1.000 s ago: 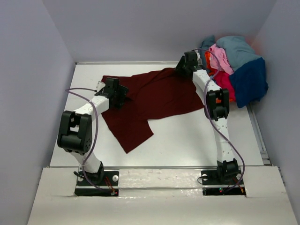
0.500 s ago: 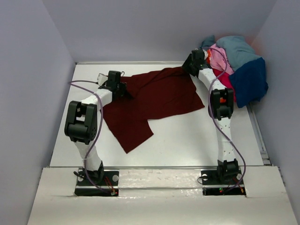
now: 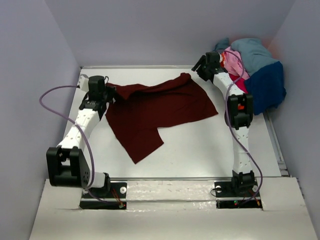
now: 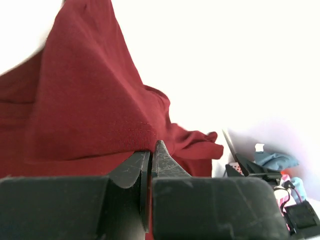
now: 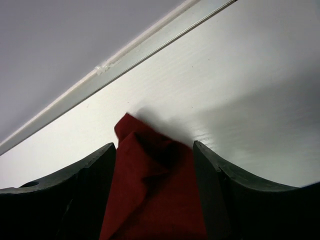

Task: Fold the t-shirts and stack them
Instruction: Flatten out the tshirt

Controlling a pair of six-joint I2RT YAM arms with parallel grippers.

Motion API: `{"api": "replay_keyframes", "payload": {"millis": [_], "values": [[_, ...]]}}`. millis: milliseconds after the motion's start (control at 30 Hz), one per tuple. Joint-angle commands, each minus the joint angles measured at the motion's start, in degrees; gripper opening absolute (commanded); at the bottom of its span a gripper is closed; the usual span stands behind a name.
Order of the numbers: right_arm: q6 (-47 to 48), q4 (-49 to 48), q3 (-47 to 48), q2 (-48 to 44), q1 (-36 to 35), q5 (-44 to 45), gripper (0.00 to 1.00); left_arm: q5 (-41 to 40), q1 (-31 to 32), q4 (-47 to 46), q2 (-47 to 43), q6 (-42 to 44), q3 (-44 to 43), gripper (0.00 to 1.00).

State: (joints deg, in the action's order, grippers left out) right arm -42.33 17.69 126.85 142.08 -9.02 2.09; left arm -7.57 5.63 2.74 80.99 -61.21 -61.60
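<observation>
A dark maroon t-shirt [image 3: 160, 107] lies spread flat across the middle of the table, one sleeve pointing at the near edge. My left gripper [image 3: 109, 93] is shut on its left hem and holds that edge bunched and lifted. In the left wrist view the jaws [image 4: 152, 148] pinch the stitched hem of the maroon cloth [image 4: 90, 100]. My right gripper [image 3: 198, 69] hovers open over the shirt's far right corner [image 5: 150, 170]. That corner lies loose on the table between the spread fingers [image 5: 100, 162]. More t-shirts, pink [image 3: 235, 61], teal [image 3: 252, 49], navy [image 3: 267, 87] and red [image 3: 241, 89], sit heaped at the back right.
The heap of shirts leans into the back right corner against the wall. A raised rail [image 5: 150, 37] runs along the table's far edge just beyond the right gripper. Purple-grey walls close in the left, back and right sides.
The left gripper shut on the shirt's left hem and pulled it left. The right gripper opened wider and drew back a little; the far right corner now lies loose.
</observation>
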Motion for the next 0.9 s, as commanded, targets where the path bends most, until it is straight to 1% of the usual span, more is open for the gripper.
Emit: {"api": "replay_keyframes", "payload": {"millis": [0, 67, 167, 267, 300, 333, 400, 433, 467, 533, 600, 667, 767, 867], "values": [[-0.3, 0.8, -1.1, -5.2, 0.0, 0.8, 0.69, -1.4, -1.8, 4.5, -5.7, 2.3, 4.9, 0.06], [-0.3, 2.3, -2.9, -5.8, 0.0, 0.8, 0.70, -1.3, -1.8, 4.6, -6.6, 2.1, 6.8, 0.06], [0.0, 0.9, -6.1, -7.3, 0.0, -1.6, 0.70, -0.5, -1.8, 4.2, -7.1, 1.7, 9.0, 0.06], [3.1, -0.8, -6.4, -6.0, 0.0, -8.2, 0.69, 0.1, -1.8, 3.3, -7.7, 1.2, 11.5, 0.06], [5.8, -0.8, -5.3, -5.0, 0.0, -10.4, 0.69, 0.7, -1.8, 2.5, -7.7, 1.0, 11.9, 0.06], [6.8, 0.9, -1.0, -3.7, 0.0, -13.3, 0.68, 0.8, -1.8, 2.2, -7.5, 0.9, 12.8, 0.06], [8.9, 3.5, 4.3, 0.4, -0.6, -14.7, 0.67, 1.0, -1.8, 1.5, -7.3, 0.9, 13.3, 0.06], [11.1, 5.1, 8.4, 1.3, -1.3, -14.4, 0.67, 1.1, -1.8, 1.2, -7.2, 0.8, 13.5, 0.06], [12.2, 5.3, 9.5, 2.1, -1.4, -13.7, 0.67, 1.2, -1.8, 1.0, -7.1, 0.9, 13.5, 0.06], [15.3, 5.2, 10.6, 2.9, -2.8, -12.6, 0.67, 1.2, -1.8, 0.8, -6.7, 0.9, 13.5, 0.06], [16.1, 5.1, 10.6, 3.2, -2.8, -11.0, 0.67, 0.8, -1.8, 0.9, -6.5, 0.8, 13.3, 0.06], [16.7, 8.0, 11.1, 3.8, -2.8, -9.0, 0.66, 1.0, -1.8, 0.9, -6.2, 0.8, 13.0, 0.06], [16.8, 10.6, 8.4, 2.2, -2.8, -7.9, 0.64, 0.9, -1.8, 0.9, -5.9, 0.8, 12.7, 0.06], [16.4, 10.1, 1.1, -0.5, -2.8, -8.2, 0.62, 1.0, -1.8, 0.8, -5.6, 0.7, 12.6, 0.06]]}}
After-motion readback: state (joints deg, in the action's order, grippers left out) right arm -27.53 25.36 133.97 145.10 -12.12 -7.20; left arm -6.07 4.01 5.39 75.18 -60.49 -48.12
